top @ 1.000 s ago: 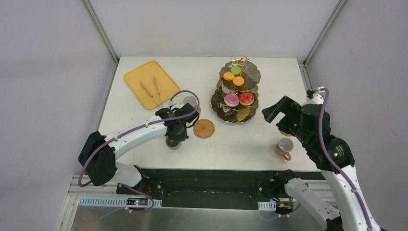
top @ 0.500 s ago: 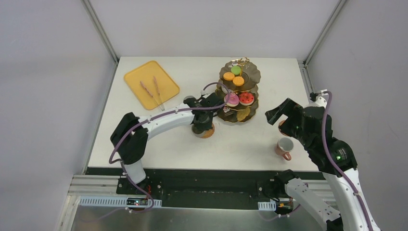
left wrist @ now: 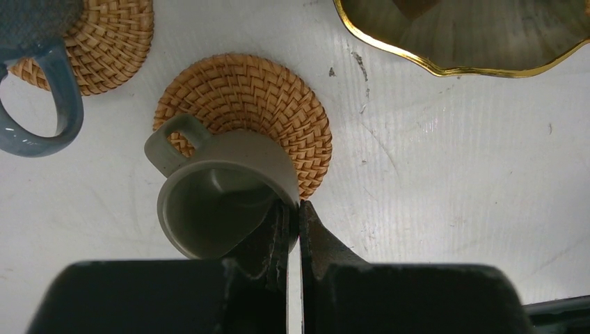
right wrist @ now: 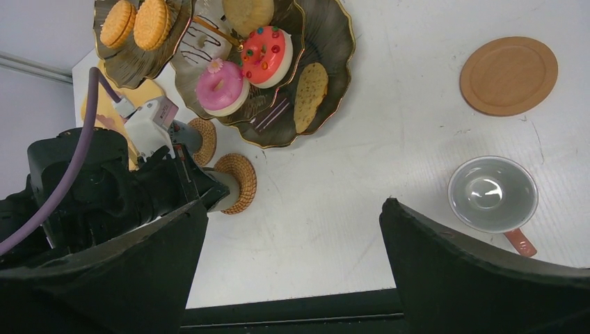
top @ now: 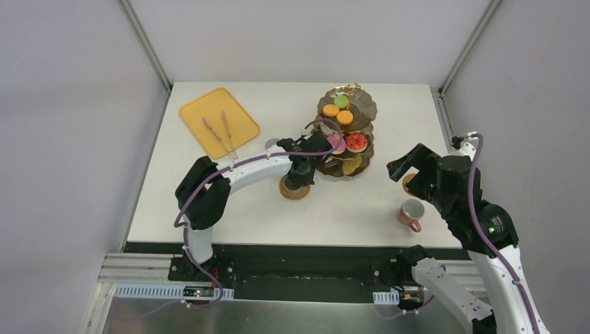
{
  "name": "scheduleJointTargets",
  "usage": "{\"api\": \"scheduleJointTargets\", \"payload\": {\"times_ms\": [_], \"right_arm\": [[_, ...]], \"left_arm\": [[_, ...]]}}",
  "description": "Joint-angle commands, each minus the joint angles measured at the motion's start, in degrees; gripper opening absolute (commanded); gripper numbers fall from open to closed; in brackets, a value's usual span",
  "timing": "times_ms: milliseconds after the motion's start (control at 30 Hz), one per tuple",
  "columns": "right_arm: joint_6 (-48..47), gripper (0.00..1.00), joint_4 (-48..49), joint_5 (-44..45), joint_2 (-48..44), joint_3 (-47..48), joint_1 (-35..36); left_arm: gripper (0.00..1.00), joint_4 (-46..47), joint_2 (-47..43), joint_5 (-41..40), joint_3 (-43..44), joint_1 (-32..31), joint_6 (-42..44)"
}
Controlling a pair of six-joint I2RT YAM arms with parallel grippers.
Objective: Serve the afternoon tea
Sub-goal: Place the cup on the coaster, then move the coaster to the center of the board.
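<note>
One olive mug (left wrist: 209, 202), rim wall clamped between the closed fingers of the left gripper (left wrist: 293, 209), over a woven coaster (left wrist: 257, 104); whether its base touches the coaster cannot be told, and the top view hides this mug almost wholly under the gripper. One grey-blue mug (left wrist: 31, 76), cut off at the frame corner, on a second woven coaster (left wrist: 115, 42). One three-tier stand (right wrist: 330, 35) just beyond, its top tier cropped in the right wrist view. The right gripper (right wrist: 293, 209), jaws wide apart, holding nothing, above the table (top: 362, 202) near the pink mug (right wrist: 492, 195) and a smooth round coaster (right wrist: 508, 75), which is half hidden from above.
</note>
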Motion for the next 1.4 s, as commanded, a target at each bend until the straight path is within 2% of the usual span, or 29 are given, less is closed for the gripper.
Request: {"api": "scheduleJointTargets", "payload": {"times_ms": [0, 33, 133, 233, 367, 467, 567, 633, 733, 867, 1000, 1133, 1233, 1367], "right_arm": [[0.9, 0.99, -0.27, 1.32, -0.01, 0.83, 0.16], [1.04, 0.99, -0.31, 1.43, 0.17, 0.82, 0.23], [1.83, 0.99, -0.68, 2.39, 0.65, 0.44, 0.19], [3.02, 0.99, -0.52, 2.56, 1.53, -0.45, 0.19], [2.52, 0.99, 1.66, 3.38, 4.59, -3.57, 0.19], [2.13, 0.99, 3.67, 7.22, 9.41, -5.44, -0.27], [2.29, 0.92, 6.84, 6.9, 16.95, -5.54, -3.96], [3.33, 0.85, 8.06, 3.93, 21.93, -4.27, -9.14], [6.7, 0.73, 8.79, -0.74, 28.13, -3.27, -19.5], [8.27, 0.52, 11.18, -4.87, 35.31, -4.35, -28.9], [6.4, 0.44, 10.8, -0.38, 43.45, -2.32, -31.12], [5.95, 0.35, 9.68, 2.19, 49.38, -1.54, -31.89], [7.39, 0.21, 9.46, 1.36, 53.35, -2.34, -32.42], [9.4, 0.16, 10.5, 2.8, 56.19, -4.09, -32.51]], "left_arm": [[0.0, -0.71, 1.67, -0.12, 2.74, 0.11, 0.77], [0.0, -1.33, 1.76, -0.18, 2.83, 0.09, 0.56], [0.23, -1.43, 0.54, 0.46, 1.93, 0.09, 0.43], [0.39, -2.13, -1.64, 0.38, 2.33, 0.13, 0.17], [0.52, -5.16, -4.23, 0.67, 5.87, 0.11, 0.69], [0.59, -6.83, -6.94, 3.63, 8.31, 0.13, 1.69], [0.65, -5.71, -11.17, 9.0, 7.76, 0.13, 4.18], [0.71, -5.11, -14.14, 12.19, 6.73, 0.21, 5.95], [0.73, -6.39, -19.06, 17.49, 5.82, 0.49, 8.2], [0.76, -6.92, -27.4, 18.69, 3.03, 1.85, 11.55], [0.81, -8.23, -34.41, 17.65, 4.4, 5.57, 16.19], [0.82, -11.98, -37.13, 12.5, 9.92, 7.2, 20.84], [0.83, -14.49, -38.0, 7.98, 13.46, 7.17, 22.71], [0.84, -16.3, -38.7, 5.19, 16.69, 7.17, 24.49]]}}
